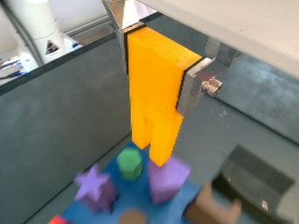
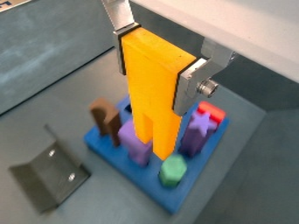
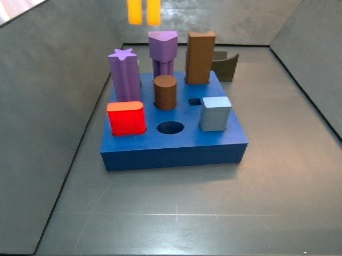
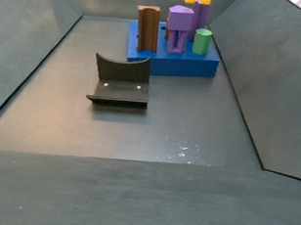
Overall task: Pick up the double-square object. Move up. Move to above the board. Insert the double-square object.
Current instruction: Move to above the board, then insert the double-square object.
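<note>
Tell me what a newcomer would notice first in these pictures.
First, the double-square object, a tall orange-yellow block clamped between the gripper plates and hanging above the board. Next, that thick blue board on the dark floor, crowded with upright pegs: a red block, a purple star and a brown rectangular peg. The dark fixture stands beside it.

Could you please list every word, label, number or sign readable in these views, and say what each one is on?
None: no readable text appears in any view.
The double-square object, held between the gripper jaws above the board, is plain orange-yellow.
The board, its pegs and the fixture carry no markings.
</note>
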Tool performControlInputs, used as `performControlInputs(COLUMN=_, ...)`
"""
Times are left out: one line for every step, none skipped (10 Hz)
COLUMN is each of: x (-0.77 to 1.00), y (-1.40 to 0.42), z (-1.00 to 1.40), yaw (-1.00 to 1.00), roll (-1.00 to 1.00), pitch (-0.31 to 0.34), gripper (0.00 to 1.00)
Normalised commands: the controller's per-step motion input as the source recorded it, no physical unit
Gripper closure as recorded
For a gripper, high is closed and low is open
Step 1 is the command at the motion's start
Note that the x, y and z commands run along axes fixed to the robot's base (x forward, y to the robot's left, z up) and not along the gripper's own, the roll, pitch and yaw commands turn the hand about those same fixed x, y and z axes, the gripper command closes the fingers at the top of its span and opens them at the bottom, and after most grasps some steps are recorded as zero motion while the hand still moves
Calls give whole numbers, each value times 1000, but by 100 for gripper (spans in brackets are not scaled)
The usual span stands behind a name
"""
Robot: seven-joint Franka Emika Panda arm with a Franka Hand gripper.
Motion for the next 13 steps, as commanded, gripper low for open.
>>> performControlInputs(x=411, y=-1000, z=107, yaw=8, roll=1, pitch=117, gripper=100)
performControlInputs(x=422, y=-1000, z=114, yaw=13, roll=9, pitch=127, gripper=100)
performControlInputs(x=443, y=-1000, z=120, yaw=11, roll=3, pitch=135, gripper=100)
performControlInputs(x=405, y=-846, z=102, yaw=12, roll=9, pitch=135, gripper=100)
performControlInputs(x=298, y=-562, z=76, yaw=13, roll=22, pitch=135, gripper=100)
performControlInputs(x=175, y=-283, z=49, yaw=9, roll=33, pitch=108, gripper=100)
performControlInputs(x=114, y=-180, z=35, yaw=12, roll=40, pitch=76, gripper=100)
performControlInputs(x=509, y=66, z=-243, yaw=0, roll=111, pitch=-101, gripper=100)
performControlInputs(x=663, y=254, z=-200, yaw=89, roll=64, pitch=-119, gripper=100)
performControlInputs(x=783, y=311, z=-240, yaw=163, roll=93, pitch=-87, gripper=100)
performControlInputs(x=654, y=346, z=-189, yaw=260, roll=120, pitch=-114, gripper=100)
performControlInputs(x=406, y=214, z=-203, yaw=406, roll=136, pitch=-193, gripper=100)
performControlInputs(x=446, y=234, z=-260, yaw=420, roll=96, pitch=-149, gripper=100)
